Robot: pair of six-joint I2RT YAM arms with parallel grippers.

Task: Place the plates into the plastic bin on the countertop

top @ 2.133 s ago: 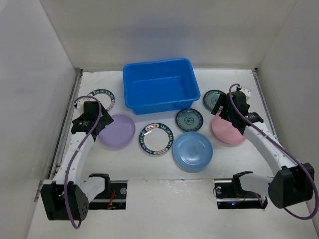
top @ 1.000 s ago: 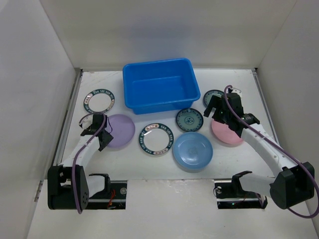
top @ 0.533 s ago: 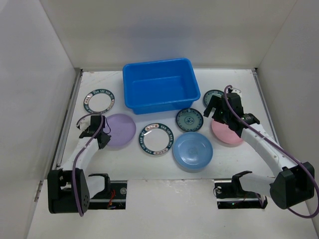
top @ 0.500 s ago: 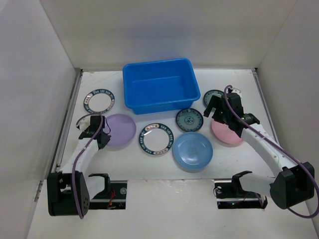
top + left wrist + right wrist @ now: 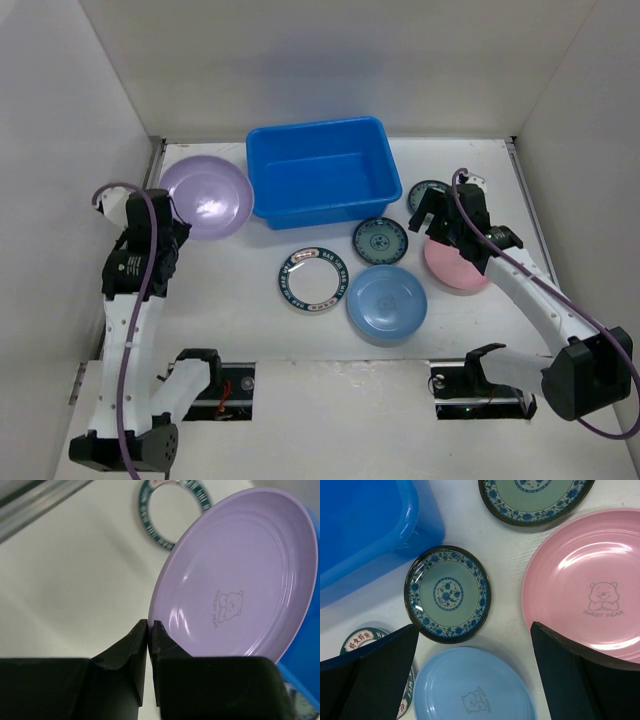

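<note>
Carrying round plain lilac plate (image 5: 205,198), newly lifted off flat white countertop (image 5: 240,320), tilted just left of bright blue rectangular plastic bin (image 5: 300,210), pinching its rim in left gripper (image 5: 149,625), keeping right gripper (image 5: 437,222) spread by round pink plate (image 5: 590,580), likely nearing first deposit.

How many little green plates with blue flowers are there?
2. One small teal plate lies just in front of the blue bin; the other teal plate sits right of the bin, beyond the pink plate. No more seem hidden.
</note>
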